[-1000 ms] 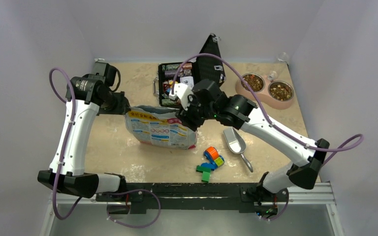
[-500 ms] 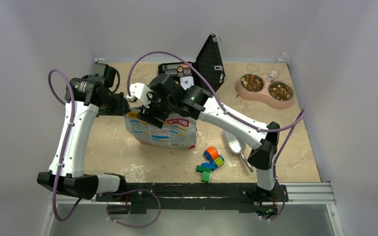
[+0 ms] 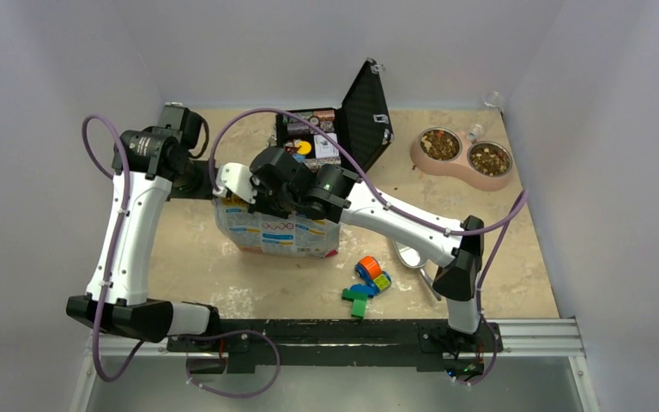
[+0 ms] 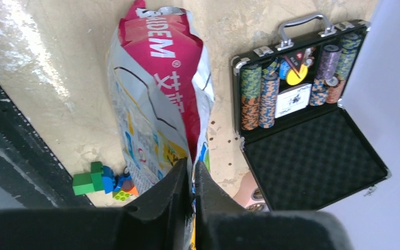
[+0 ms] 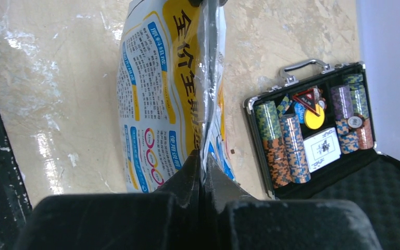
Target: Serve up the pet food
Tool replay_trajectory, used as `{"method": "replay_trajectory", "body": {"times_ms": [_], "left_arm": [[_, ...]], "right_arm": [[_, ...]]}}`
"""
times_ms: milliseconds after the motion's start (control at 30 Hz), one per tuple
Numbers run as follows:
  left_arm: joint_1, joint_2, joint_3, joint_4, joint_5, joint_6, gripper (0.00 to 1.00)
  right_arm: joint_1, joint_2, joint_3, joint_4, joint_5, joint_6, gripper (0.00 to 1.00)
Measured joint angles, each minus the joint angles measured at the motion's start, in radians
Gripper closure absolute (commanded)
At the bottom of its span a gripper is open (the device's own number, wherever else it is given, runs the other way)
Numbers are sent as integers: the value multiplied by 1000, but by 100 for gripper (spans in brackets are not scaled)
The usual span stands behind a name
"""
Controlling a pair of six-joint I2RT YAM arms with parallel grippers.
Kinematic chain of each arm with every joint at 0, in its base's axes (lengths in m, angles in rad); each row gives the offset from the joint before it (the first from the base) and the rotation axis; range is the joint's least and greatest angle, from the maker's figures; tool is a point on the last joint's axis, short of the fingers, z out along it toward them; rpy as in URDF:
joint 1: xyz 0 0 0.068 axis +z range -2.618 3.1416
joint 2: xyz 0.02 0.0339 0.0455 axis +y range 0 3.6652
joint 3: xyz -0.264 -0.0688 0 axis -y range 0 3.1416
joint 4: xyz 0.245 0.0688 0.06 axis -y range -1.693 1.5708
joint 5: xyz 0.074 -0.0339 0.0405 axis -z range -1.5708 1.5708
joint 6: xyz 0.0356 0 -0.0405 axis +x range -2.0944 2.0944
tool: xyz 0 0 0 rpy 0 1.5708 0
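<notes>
Seeing pet food (image 3: 440, 144) only at the far right from my console: brown kibble sits in both cups of the pink double bowl (image 3: 461, 169). (operator)

And the bag? (desk)

My overhead view has the food bag (image 3: 279, 233) standing left of centre on the table (image 3: 515, 257), well apart from the bowl. Its top is pressed flat into a seam, so I cannot see anything inside it. (operator)

What have the arms got? (desk)

Both are on that top seam. My left wrist view shows the left gripper (image 4: 191, 179) with its fingers closed onto the bag's upper edge, the foil pinched between them. My right wrist view shows the right gripper (image 5: 203, 166) clamped on the seam the same way. From above, the left one is at the bag's left corner and the right one just to its right, the two wrists close together. (operator)

And around it? (desk)

Just beyond the bag on the far side I see an open black case (image 3: 343, 129), lid up, with rows of poker chips (image 4: 260, 96) in the tray. Near the bag's near right corner lie a multicoloured toy car and green blocks (image 3: 356, 300). A metal scoop (image 3: 410, 256) lies right of the bag, partly under my right forearm. (operator)
</notes>
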Motion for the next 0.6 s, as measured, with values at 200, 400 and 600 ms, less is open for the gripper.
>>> {"method": "replay_trajectory", "body": {"times_ms": [200, 400, 600], "left_arm": [[6, -116, -124, 108, 35, 7, 53], [6, -271, -290, 207, 120, -13, 48], [5, -251, -333, 306, 220, -27, 65]], "right_arm": [[-9, 2, 16, -32, -44, 16, 100], [-10, -2, 7, -30, -66, 15, 87], [-12, -50, -43, -18, -55, 5, 81]]}}
